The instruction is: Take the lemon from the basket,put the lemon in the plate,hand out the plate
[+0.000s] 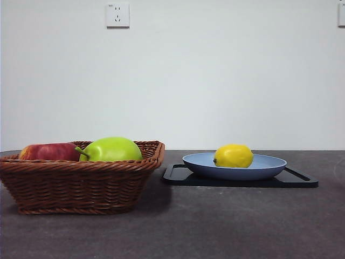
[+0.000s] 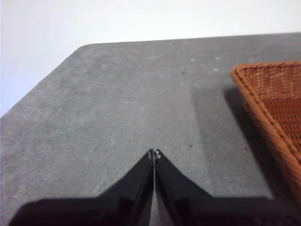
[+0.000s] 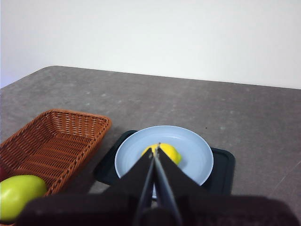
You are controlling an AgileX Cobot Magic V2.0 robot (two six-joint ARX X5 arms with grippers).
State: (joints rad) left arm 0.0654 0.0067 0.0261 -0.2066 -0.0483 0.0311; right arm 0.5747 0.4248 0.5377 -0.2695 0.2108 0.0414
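Non-task items: large smooth green pear-like fruit (image 1: 112,149) with short stem, lying beside and touching a red apple (image 1: 49,151). Flat black rectangular tray (image 1: 298,179) with raised rim on the dark grey matte tabletop (image 1: 215,226). White wall socket plate (image 1: 117,15) on plain white wall (image 1: 226,75).

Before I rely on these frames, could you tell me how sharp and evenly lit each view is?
Front view: even light, crisp lemon, soft shadow beside the basket. Left wrist view: left gripper blurred. Right wrist view: right gripper blurred, plate sharp, no glare.
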